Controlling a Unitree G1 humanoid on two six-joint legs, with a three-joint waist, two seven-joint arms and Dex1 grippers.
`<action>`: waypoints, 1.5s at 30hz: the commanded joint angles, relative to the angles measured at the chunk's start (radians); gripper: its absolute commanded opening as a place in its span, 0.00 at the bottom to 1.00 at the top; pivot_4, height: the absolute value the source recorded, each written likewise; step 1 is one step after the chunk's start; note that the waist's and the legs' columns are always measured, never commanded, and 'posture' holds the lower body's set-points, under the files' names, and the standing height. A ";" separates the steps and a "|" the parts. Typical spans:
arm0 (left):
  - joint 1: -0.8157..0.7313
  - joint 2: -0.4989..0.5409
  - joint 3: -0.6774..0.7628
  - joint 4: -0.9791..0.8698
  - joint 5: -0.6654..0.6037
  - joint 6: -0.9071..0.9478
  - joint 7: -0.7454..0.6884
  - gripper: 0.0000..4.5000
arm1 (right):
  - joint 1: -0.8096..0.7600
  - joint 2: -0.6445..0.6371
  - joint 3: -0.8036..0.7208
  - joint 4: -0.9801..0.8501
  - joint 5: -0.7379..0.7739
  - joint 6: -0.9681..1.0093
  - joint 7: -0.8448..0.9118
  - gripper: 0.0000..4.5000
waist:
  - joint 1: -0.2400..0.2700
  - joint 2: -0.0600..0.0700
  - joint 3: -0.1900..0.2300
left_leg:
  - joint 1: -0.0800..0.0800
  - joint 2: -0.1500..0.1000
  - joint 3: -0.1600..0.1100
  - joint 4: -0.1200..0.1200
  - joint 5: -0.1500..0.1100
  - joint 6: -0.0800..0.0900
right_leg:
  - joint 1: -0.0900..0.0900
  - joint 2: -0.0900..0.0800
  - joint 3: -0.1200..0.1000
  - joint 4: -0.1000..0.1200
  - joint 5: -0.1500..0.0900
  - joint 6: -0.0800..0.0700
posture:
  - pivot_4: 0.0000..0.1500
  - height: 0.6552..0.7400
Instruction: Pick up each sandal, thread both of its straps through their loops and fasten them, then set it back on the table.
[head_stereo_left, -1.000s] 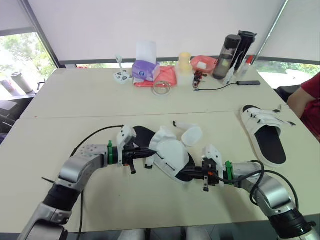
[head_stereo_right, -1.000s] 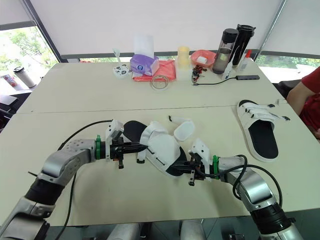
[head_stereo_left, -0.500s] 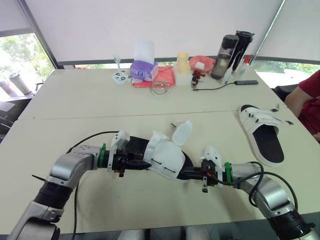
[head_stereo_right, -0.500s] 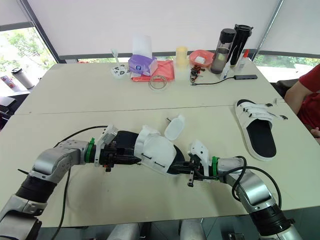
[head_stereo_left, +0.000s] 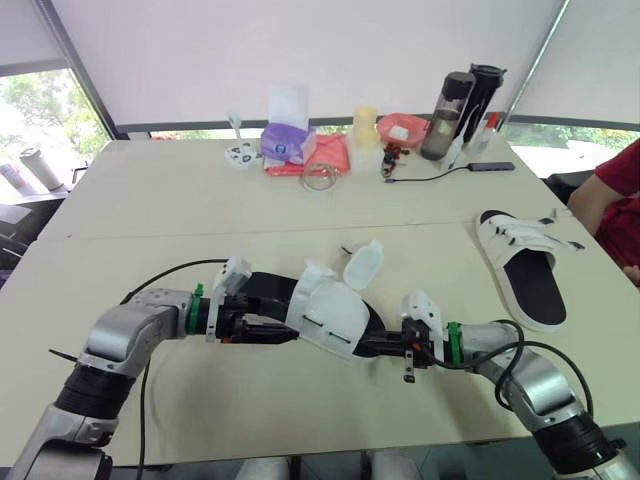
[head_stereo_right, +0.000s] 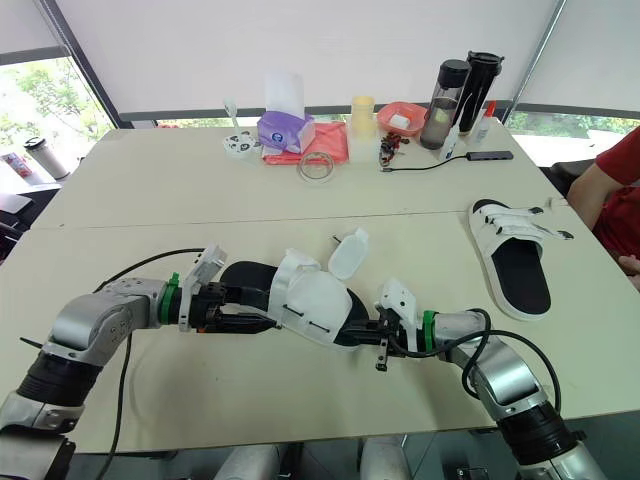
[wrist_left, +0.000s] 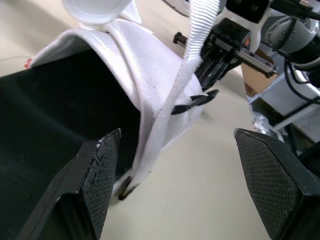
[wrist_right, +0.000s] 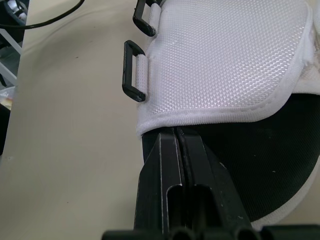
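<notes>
Black-soled sandal with white upper, between both grippers at the desk's near middle.
The left gripper gapes wide around one end, a loose strap stands up, and the right gripper rests its closed tips on the other end.

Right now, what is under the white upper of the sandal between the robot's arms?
The black footbed runs under the upper, and the right end effector, shut, sits at its edge there. The footbed's covered middle cannot be seen.
</notes>
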 joint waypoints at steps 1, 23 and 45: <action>0.001 -0.001 0.020 -0.025 -0.016 -0.013 -0.017 0.72 | 0.003 -0.011 -0.005 0.054 -0.048 0.014 -0.031 0.00 | 0.000 0.000 0.000 | 0.000 0.000 0.000 0.000 0.000 0.000 | 0.000 0.000 0.000 0.000 0.000 0.000 | 1.00 1.00; -0.105 -0.007 0.155 -0.043 -0.224 0.226 -0.016 0.01 | 0.014 -0.006 -0.004 0.065 -0.053 0.008 -0.040 0.00 | -0.005 -0.001 0.001 | 0.000 0.001 0.000 0.000 0.001 0.001 | 0.000 0.001 0.000 0.000 0.000 0.000 | 1.00 1.00; -0.106 -0.051 0.133 -0.057 -0.234 0.234 0.060 1.00 | 0.013 -0.009 -0.001 0.072 -0.057 0.003 -0.042 0.00 | 0.000 -0.002 0.000 | 0.002 0.001 0.000 0.000 -0.001 -0.001 | 0.002 0.000 0.000 -0.001 0.000 -0.001 | 1.00 1.00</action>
